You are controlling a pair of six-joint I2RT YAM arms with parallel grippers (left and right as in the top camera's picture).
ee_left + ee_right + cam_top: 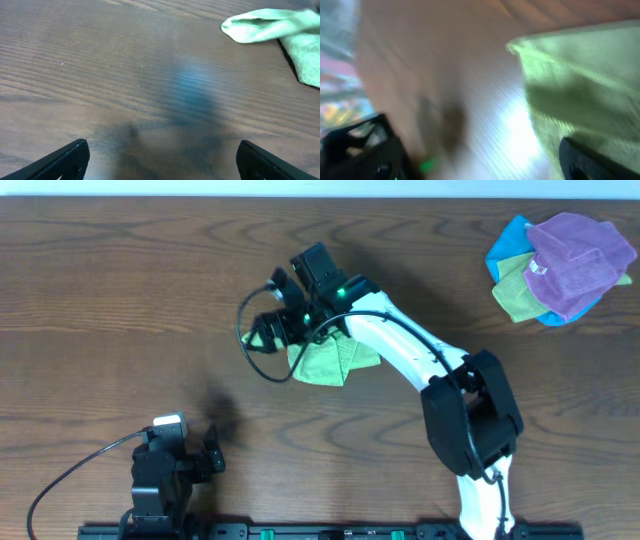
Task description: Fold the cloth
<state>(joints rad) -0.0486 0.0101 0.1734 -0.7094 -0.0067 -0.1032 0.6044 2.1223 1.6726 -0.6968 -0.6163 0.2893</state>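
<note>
The lime-green cloth [325, 361] lies bunched in a rough folded heap at the table's middle, partly under my right arm. My right gripper [262, 332] hovers at its left edge, jaws wide apart with nothing between them. The right wrist view is blurred: the cloth [580, 85] fills the right side and the right gripper [485, 162] spans bare wood, one finger [600, 162] lying over the cloth's edge. My left gripper [214, 455] rests near the front left, open and empty. In its own view the left gripper [162, 162] frames bare table, with the cloth [272, 25] far off at upper right.
A pile of other cloths sits at the far right corner: a purple cloth [578, 260] on top of a bright blue cloth [512, 242] and a green one [515, 298]. A black cable [250, 355] loops beside the right gripper. The table is dark wood [120, 300].
</note>
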